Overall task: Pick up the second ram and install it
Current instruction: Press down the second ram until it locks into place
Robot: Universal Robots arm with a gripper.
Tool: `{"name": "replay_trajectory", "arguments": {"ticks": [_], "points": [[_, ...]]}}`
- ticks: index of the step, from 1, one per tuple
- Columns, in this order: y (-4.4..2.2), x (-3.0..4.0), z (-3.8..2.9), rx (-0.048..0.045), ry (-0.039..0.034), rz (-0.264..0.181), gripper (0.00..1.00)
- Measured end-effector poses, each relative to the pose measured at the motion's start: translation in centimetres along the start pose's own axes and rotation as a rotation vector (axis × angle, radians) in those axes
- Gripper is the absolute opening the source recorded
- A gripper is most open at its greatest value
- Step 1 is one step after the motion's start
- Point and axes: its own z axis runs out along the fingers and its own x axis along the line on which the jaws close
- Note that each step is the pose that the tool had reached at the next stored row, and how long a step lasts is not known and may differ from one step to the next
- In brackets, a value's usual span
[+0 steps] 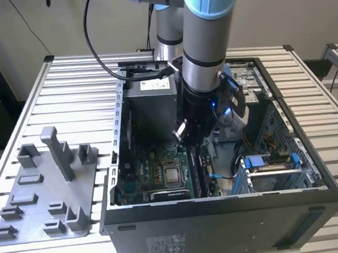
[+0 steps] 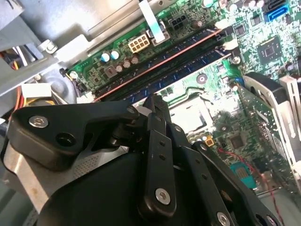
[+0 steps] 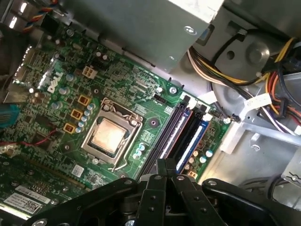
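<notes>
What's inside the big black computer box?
Inside the computer case sits a green motherboard with a silver processor, memory slots and coloured cables. The arm and pincer cover the part beneath them.

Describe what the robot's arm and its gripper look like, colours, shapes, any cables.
The arm is a thick silver-grey tube with light-blue joint caps, ending in a black wrist section with a small blue light. A black cable loops from above down toward it. The gripper is matte black: flat, jointed linkage bars held by silver screws, narrowing to slim fingers, as both wrist views show.
</notes>
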Motion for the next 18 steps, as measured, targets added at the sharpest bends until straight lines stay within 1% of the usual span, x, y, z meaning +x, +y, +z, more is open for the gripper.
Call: {"name": "replay_trajectory", "arguments": {"ticks": [4,8,11,14,18], "points": [[0.01,0.01,0.0,-0.001,-0.0002,-0.068,0.11],[0.01,0.01,0.02,0.0007,-0.0052,-0.138,0.11],[0.01,0.04,0.08,0.0004,-0.0061,-0.185,0.11],[0.02,0.04,0.23,-0.0003,-0.0071,-0.237,0.11],[0.03,0.07,0.56,0.0013,-0.0123,-0.289,0.11]]}}
